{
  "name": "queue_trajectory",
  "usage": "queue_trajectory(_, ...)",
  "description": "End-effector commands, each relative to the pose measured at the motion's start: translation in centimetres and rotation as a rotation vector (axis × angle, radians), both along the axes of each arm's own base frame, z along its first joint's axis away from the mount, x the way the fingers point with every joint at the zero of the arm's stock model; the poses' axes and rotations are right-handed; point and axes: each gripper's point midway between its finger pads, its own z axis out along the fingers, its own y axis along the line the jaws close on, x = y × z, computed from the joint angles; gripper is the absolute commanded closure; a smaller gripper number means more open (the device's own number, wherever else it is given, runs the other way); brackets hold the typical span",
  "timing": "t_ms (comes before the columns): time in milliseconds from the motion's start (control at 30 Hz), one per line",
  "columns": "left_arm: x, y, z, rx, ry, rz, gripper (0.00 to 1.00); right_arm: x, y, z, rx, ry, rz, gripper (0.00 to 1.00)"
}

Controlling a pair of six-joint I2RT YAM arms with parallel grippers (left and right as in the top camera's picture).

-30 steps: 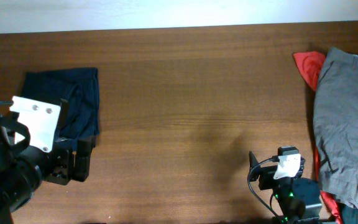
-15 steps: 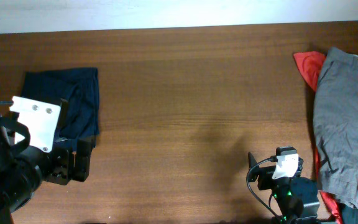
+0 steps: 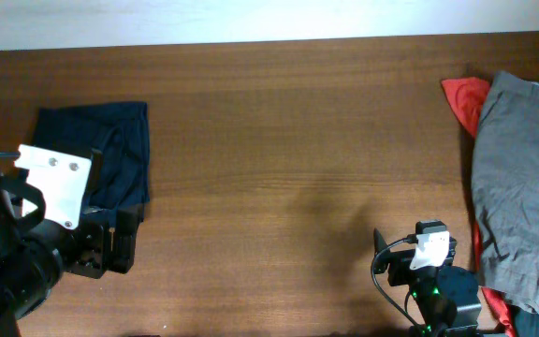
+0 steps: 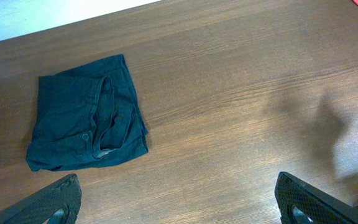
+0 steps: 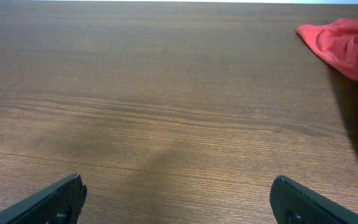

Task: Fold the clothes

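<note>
The clothes, dark navy shorts point(image 3: 120, 150), lie folded into a compact rectangle at the table's far left; in the left wrist view the shorts point(image 4: 86, 121) show a waistband and a button. My left gripper point(image 4: 179, 208) hangs open just in front of them, nothing between its fingers. In the overhead view the left gripper point(image 3: 115, 245) sits near the front left edge, its arm covering part of the shorts. My right gripper point(image 5: 176, 205) is open over bare wood; from above the right gripper point(image 3: 391, 253) is at the front right.
A grey garment point(image 3: 522, 187) is heaped at the right edge over a red cloth point(image 3: 463, 98); the red cloth point(image 5: 337, 38) also shows in the right wrist view. The wooden table point(image 3: 298, 140) stretches between the two arms.
</note>
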Motion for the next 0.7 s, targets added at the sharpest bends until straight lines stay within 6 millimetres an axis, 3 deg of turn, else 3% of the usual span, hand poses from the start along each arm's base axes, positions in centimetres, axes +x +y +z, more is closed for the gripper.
queue_trajectory(0,-0.1,0.1,0.0,0.000,-0.001,0.013,0.01,0.0,-0.1,-0.1,0.010,-0.006,-0.012,0.01)
queue_trajectory(133,0.6,0.5,0.5,0.017,-0.028,0.031,0.01,0.0,-0.1,-0.1,0.010,-0.006,-0.012,0.01)
queue_trajectory(233,2.3,0.5,2.1,0.015,-0.127,0.030,0.01,0.0,-0.1,-0.1,0.010,-0.006,-0.012,0.01)
queue_trajectory(500,7.0,-2.4,6.4,-0.060,-0.574,-0.131,0.01,0.0,-0.1,-0.1,0.010,-0.006,-0.012,0.01)
queue_trajectory(567,7.4,-2.7,5.9,-0.065,-0.648,-0.151,0.01,0.0,-0.1,-0.1,0.010,-0.006,-0.012,0.01)
queue_trajectory(667,7.2,-2.8,2.9,-0.066,-0.677,-0.158,0.01,0.0,-0.1,-0.1,0.010,-0.006,-0.012,0.01)
